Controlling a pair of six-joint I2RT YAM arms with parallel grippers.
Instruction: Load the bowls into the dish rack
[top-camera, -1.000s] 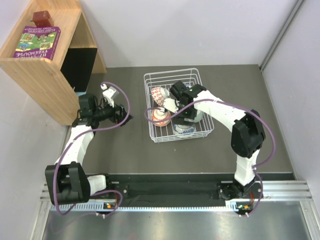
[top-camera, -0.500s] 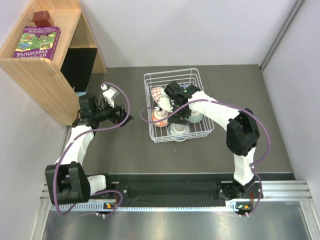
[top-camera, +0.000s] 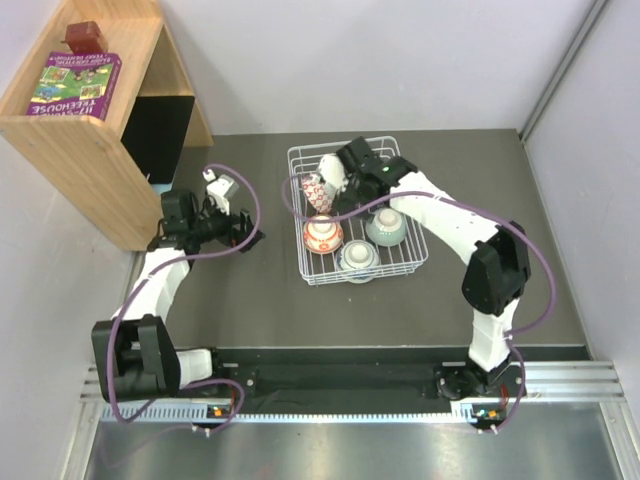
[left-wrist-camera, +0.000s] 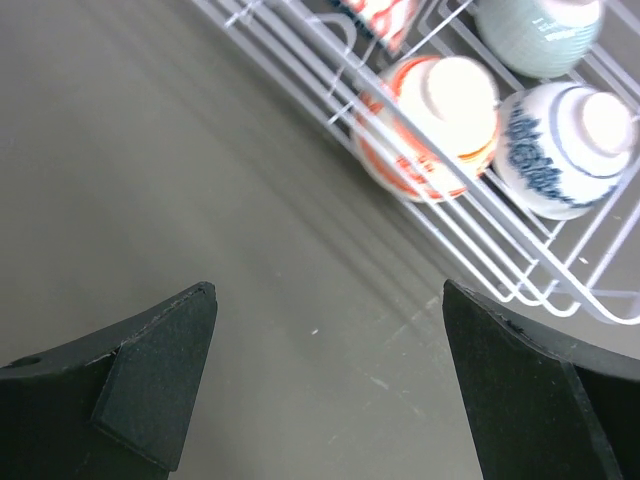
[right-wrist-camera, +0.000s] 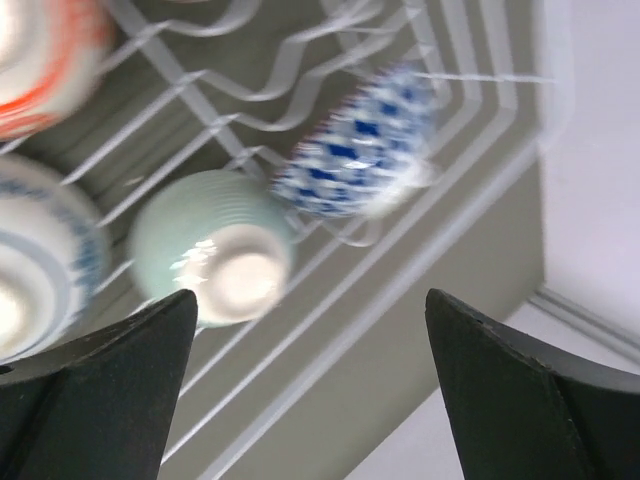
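Top external: bowls (top-camera: 323, 234) in dish rack (top-camera: 300, 262); right gripper (top-camera: 338, 178) above its 11 o'clock, left gripper (top-camera: 248, 233) at 9 o'clock; both fingers apart.

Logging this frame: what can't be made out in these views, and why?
Top view: the checked blue-and-white bowl is hidden under the right arm; the right wrist view shows it, but blurred.
Left wrist view: the red-and-white bowl is cut off by the top edge.
Right wrist view: the orange-red bowl is blurred and cut off at the top-left corner; the striped blue-and-white bowl is cut off by the left edge.
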